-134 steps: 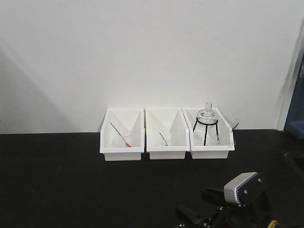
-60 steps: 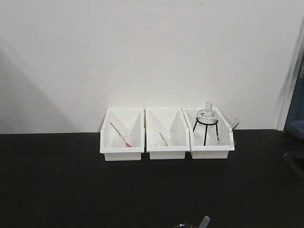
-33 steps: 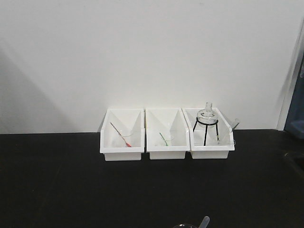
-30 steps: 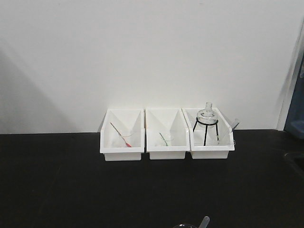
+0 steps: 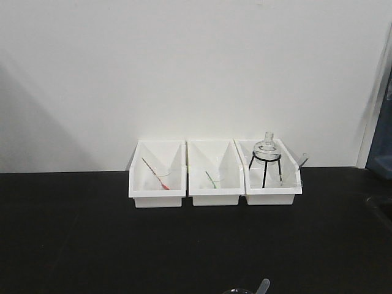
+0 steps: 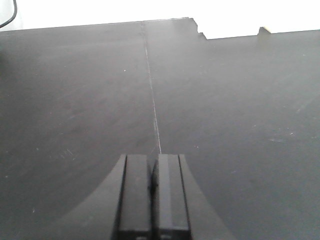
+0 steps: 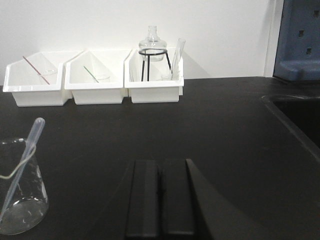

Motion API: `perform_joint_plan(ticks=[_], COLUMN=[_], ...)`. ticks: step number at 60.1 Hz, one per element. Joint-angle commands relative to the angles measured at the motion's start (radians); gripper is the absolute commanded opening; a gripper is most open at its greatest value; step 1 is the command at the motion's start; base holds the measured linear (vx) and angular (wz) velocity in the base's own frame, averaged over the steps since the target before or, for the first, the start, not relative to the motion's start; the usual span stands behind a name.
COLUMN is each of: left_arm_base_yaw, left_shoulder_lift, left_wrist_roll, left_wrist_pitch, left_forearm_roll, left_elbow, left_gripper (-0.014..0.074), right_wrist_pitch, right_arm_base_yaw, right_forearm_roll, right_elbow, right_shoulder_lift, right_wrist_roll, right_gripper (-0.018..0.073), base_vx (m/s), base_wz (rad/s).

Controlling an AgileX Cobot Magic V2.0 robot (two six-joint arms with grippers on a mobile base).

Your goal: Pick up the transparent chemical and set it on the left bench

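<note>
Pipette (image 7: 22,160), clear and colourless, stands tilted in the small beaker (image 7: 20,200) on the black worktop (image 7: 200,130) left of our clenched, empty right hand (image 7: 160,200); the beaker is already set down and let go, so nothing is left to grasp.

Three white bins (image 5: 214,176) sit centre frame on a matte black bench (image 5: 92,245) below a plain white wall (image 5: 184,67). Red-tinted pipette (image 5: 156,174) in the left bin, green-tinted pipette (image 5: 211,179) in the middle, black tripod (image 5: 264,165) right. The transparent chemical (image 7: 22,160) is colourless, lower left of the right wrist view.
</note>
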Motion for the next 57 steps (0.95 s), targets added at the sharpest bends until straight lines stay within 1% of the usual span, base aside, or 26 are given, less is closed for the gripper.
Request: perform_joint_plan(ticks=[1,57], left_arm_base_yaw=[-0.002,-0.002], left_shoulder_lift=[-0.019,-0.019], left_wrist_roll=[-0.008,-0.008], left_wrist_pitch=[-0.078,-0.078], left_forearm_roll=[-0.001,-0.001], left_elbow=[0.016,0.016], left_gripper=[-0.0003,-0.0003], right_wrist_pitch=[-0.098,-0.101], right_arm_base_yaw=[-0.004,-0.005], right_forearm_roll=[-0.002,-0.002], right_elbow=[0.014,0.014], right_shoulder_lift=[-0.014,-0.022], right_wrist_roll=[0.001,0.0], right_gripper=[-0.0008,-0.0008], base_vx=[0.0,0.0], base_wz=[0.0,0.0])
